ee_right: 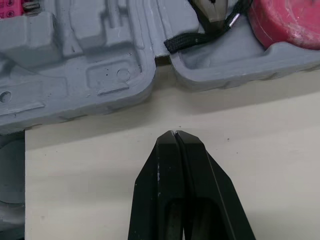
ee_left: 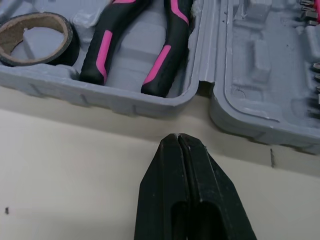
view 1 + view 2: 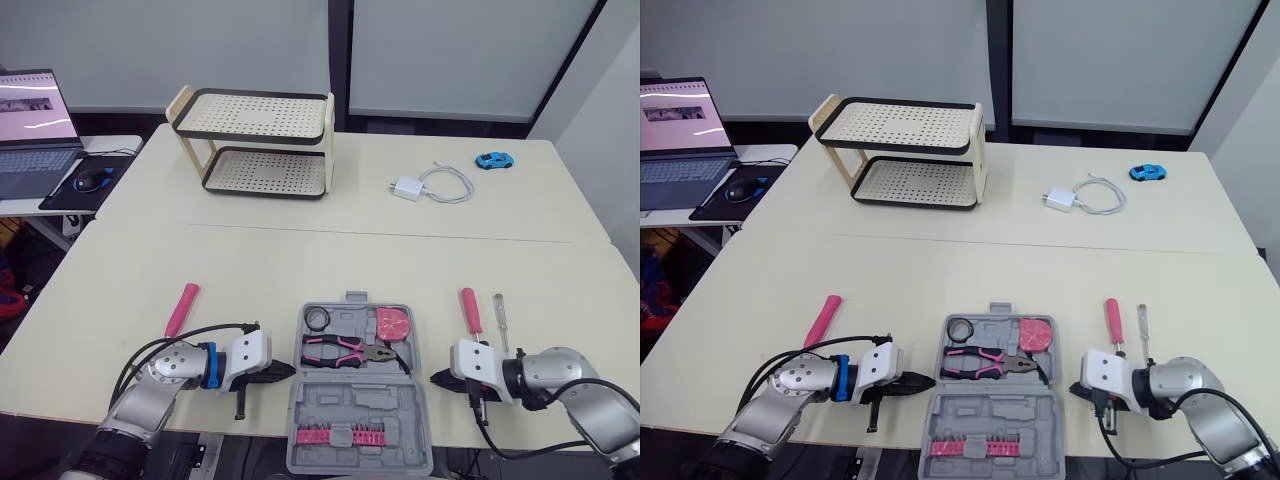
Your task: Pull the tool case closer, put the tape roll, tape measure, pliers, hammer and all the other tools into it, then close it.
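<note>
A pale matte table (image 3: 300,250) carries the moulded grey tool case (image 3: 350,408), open at the near edge, with black-and-pink pliers (image 3: 345,350), dark tape roll (image 3: 318,318) and red tape measure (image 3: 394,324) inside. The left gripper (image 3: 292,370) and right gripper (image 3: 433,378) flank it, both clenched empty. The wrist views show their tips just short of its walls.

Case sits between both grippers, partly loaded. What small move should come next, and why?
Probably keep both grippers shut and move them inward against the case's sides, to shift it. The tool case is open and holds the tape roll, pliers and tape measure; the grippers are on either side of it, both shut and empty.
</note>
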You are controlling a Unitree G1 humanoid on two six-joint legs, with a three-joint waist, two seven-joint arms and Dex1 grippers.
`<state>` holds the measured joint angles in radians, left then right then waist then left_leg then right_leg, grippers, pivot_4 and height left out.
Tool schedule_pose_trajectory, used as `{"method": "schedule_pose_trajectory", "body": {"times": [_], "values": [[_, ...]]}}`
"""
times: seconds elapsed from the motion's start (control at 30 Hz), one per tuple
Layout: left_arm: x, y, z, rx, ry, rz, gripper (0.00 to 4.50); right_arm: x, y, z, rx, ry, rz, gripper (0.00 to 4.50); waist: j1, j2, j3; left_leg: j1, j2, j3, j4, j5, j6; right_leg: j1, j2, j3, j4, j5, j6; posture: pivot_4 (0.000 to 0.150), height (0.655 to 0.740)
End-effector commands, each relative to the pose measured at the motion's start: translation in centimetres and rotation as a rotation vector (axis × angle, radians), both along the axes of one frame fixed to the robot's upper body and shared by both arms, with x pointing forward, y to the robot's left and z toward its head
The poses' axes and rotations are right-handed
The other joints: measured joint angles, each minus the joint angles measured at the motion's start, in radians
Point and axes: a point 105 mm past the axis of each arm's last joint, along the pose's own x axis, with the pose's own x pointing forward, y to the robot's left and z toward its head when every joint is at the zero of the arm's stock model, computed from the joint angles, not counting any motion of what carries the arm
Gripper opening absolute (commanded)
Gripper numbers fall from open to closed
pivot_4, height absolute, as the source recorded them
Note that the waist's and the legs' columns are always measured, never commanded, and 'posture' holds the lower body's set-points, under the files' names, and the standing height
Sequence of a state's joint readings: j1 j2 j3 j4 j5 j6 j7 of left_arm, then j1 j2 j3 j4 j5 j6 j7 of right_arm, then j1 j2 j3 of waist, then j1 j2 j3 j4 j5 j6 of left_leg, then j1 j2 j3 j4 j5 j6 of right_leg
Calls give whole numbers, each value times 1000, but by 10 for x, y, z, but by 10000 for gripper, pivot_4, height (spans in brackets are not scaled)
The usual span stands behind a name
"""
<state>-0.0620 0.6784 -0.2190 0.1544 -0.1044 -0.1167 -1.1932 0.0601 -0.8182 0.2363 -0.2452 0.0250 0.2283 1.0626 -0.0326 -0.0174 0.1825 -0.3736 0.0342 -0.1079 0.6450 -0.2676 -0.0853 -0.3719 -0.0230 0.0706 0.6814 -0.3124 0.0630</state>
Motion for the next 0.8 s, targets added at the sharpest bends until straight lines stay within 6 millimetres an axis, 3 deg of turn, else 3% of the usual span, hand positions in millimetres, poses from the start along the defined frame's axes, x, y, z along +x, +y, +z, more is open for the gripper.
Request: {"method": "schedule_pose_trajectory", "body": {"times": [0.03, 0.57, 0.8], "values": [[-3, -7, -9, 13, 19, -28, 0, 4, 13, 2, 23, -15, 29, 385, 0, 1, -1, 0, 0, 0, 0, 0, 0, 0, 0, 0, 0, 0, 0, 1500, 7350], [-10, -37, -3, -46, 90, -68, 0, 7, 28, 7, 55, -15, 36, 385, 0, 4, -2, 0, -1, 0, 0, 0, 0, 1, -1, 0, 0, 0, 0, 1500, 7350], [0, -36, -3, -21, 37, -44, 0, 8, 30, 9, 60, -16, 31, 385, 1, 4, -2, 0, -1, 0, 0, 0, 0, 1, -1, 0, 0, 0, 0, 1500, 7350]]}}
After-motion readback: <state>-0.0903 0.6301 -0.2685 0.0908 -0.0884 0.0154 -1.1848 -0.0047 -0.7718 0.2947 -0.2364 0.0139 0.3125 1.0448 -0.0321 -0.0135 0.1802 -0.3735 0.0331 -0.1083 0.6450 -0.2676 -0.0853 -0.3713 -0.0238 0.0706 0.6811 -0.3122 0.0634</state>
